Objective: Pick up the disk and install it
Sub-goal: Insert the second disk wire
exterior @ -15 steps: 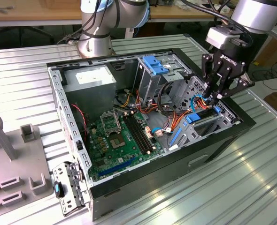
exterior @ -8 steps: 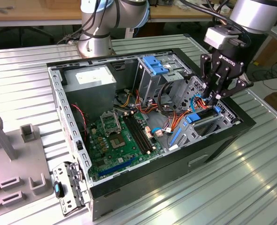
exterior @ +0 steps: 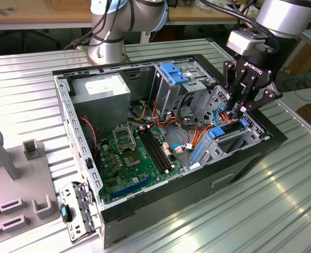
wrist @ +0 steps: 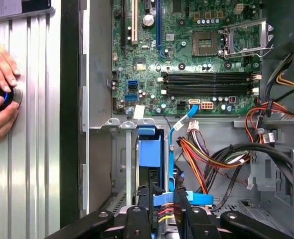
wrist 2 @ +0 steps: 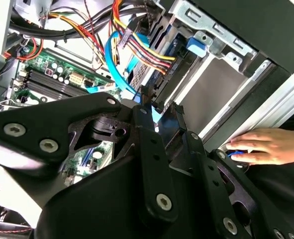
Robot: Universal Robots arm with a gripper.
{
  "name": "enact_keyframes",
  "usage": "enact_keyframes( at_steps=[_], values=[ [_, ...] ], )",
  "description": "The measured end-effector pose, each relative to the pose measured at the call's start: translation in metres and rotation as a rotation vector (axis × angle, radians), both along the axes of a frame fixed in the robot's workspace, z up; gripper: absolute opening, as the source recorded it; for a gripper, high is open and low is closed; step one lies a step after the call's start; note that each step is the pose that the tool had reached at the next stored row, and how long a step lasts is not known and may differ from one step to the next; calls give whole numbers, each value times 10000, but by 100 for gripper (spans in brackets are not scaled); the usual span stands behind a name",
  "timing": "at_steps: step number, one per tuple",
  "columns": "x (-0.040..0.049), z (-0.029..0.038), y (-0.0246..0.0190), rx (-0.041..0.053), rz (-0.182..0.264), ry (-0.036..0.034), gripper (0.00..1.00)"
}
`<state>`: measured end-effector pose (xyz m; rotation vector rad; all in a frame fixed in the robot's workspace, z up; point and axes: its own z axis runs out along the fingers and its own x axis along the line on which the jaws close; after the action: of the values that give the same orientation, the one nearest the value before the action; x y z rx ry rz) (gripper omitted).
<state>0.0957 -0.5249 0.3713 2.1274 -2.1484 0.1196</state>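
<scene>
Over the open case [exterior: 274, 138], at the exterior view's right, the gripper [exterior: 239, 108] hangs fingers-down into the drive bay by the case's front wall. That view gives the whole layout: the green board [exterior: 132, 153] on the case floor, the grey power supply [exterior: 100, 92] behind it, a metal cage [exterior: 175, 79] with a blue top, and orange and red cables [exterior: 195, 132] running toward the bay. Under the fingertips sits the disk [exterior: 226, 138], its grey body slanted in the bay and edged with blue rails. The second wrist view looks past the black fingers [wrist 2: 154, 149] and shows them drawn close together around a thin blue edge of the disk [wrist 2: 156, 115], with a flat grey metal face [wrist 2: 212, 94] of the bay beyond. It also shows a person's hand [wrist 2: 264, 147] resting outside the case on a small dark object with a blue ring. The first wrist view shows two hands [wrist: 0, 94] on that object [wrist: 5, 97], lying on the ribbed table [wrist: 37, 149]. The same view looks straight down on the board [wrist: 187, 55], the cables [wrist: 207, 154] and the disk's blue rail [wrist: 150, 149] just above the fingers [wrist: 137, 221]. The fingers appear clamped on the disk's edge.
</scene>
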Motion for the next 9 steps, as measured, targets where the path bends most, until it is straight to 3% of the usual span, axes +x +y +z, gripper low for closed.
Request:
enact_keyframes(
  at_steps=[7, 9],
  values=[
    [0, -1, 1, -22, -11, 0, 33],
    [3, 0, 2, -88, -10, -1, 25]
  ],
)
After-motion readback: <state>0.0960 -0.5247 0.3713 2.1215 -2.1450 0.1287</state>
